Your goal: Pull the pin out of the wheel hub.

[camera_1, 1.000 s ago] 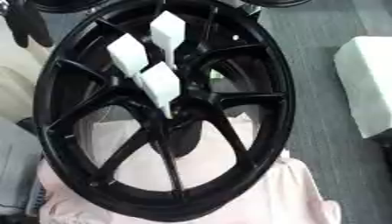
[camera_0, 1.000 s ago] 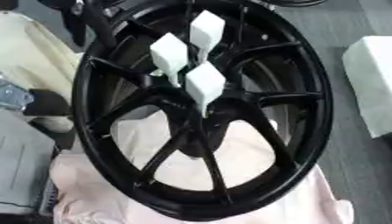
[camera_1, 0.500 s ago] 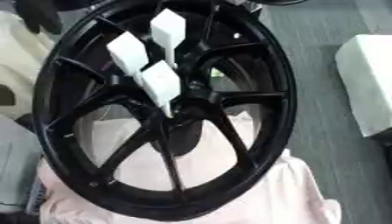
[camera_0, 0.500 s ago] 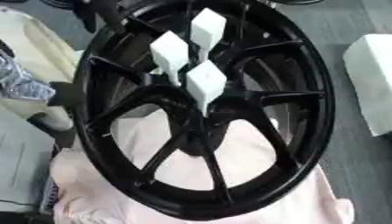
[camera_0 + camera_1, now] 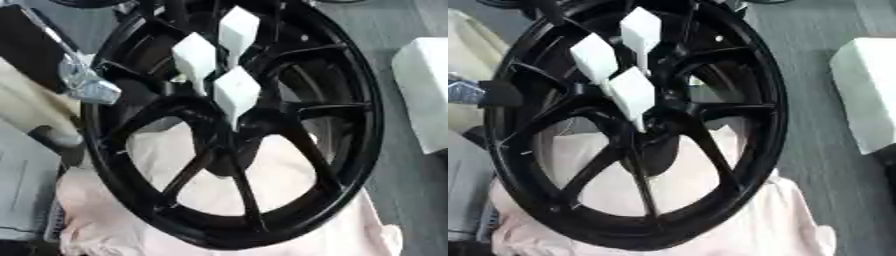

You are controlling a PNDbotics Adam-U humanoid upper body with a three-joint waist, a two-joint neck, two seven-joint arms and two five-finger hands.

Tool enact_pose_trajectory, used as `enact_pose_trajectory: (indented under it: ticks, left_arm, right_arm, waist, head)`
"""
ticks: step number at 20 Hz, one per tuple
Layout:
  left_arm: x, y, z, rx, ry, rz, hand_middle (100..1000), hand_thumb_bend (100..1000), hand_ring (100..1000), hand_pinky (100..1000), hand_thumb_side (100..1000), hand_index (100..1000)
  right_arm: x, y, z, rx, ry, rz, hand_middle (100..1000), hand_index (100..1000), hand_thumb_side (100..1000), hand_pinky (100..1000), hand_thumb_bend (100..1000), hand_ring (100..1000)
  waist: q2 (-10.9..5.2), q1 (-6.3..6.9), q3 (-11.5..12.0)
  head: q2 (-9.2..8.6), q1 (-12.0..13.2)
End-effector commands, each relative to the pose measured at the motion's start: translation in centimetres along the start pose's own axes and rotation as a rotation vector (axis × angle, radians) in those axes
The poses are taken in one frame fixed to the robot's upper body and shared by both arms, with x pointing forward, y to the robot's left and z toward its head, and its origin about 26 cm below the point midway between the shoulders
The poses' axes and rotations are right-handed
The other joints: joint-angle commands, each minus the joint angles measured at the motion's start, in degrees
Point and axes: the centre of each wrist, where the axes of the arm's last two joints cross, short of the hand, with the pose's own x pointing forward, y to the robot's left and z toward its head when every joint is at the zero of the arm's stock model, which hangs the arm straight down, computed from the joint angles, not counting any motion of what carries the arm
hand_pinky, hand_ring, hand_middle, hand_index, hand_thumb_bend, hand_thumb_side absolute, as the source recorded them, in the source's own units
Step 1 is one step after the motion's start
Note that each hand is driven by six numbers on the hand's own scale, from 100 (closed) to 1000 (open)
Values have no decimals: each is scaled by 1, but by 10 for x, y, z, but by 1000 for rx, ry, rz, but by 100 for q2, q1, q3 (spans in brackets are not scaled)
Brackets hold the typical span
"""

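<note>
Nearest you, a pink cloth (image 5: 289,200) lies under the black wheel (image 5: 350,165). Three white pins (image 5: 234,92) stand at its hub. Your left hand (image 5: 83,82) shows beside the wheel's left rim, apart from the pins; I cannot tell its fingers' state.

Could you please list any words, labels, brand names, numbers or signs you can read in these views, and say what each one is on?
None can be read.
The black wheel hub shows no lettering.
The three white pins are blank.
The white block and the pale cloth carry no visible text.
</note>
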Motion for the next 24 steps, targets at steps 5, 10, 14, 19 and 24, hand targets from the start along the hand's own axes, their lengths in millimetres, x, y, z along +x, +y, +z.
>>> enact_pose_trajectory:
  ticks: [5, 10, 14, 19, 24]
  left_arm:
    - [-17, 7, 0, -72, -42, 12, 679, 458, 655, 714, 460, 806]
    - [-31, 5, -6, -100, -7, 9, 680, 489, 652, 711, 431, 809]
    - [-42, 0, -13, -121, 64, 14, 669, 495, 642, 702, 462, 808]
    - [-46, -4, -18, -165, 112, 60, 601, 463, 588, 681, 544, 791]
    - [-33, 1, -10, -143, 119, 120, 552, 497, 547, 666, 596, 759]
  right_arm:
    - [4, -2, -4, 9, -16, 15, 493, 532, 323, 766, 356, 542]
    - [3, -2, -2, 8, -11, 13, 492, 531, 327, 768, 351, 540]
    - [2, -2, -2, 9, -7, 11, 497, 531, 330, 769, 347, 540]
    - [1, -2, -1, 11, -2, 10, 498, 531, 333, 770, 342, 541]
    - [0, -2, 0, 13, 2, 12, 499, 532, 331, 772, 337, 541]
  waist:
    - [-103, -4, -2]
    - [-93, -19, -6]
    - [-73, -23, -4]
    - [-59, -18, -2]
    - [-56, 1, 7]
  head:
    - [-197, -20]
    - [-241, -4]
    - [-261, 4]
    - [-276, 18]
    - [-283, 28]
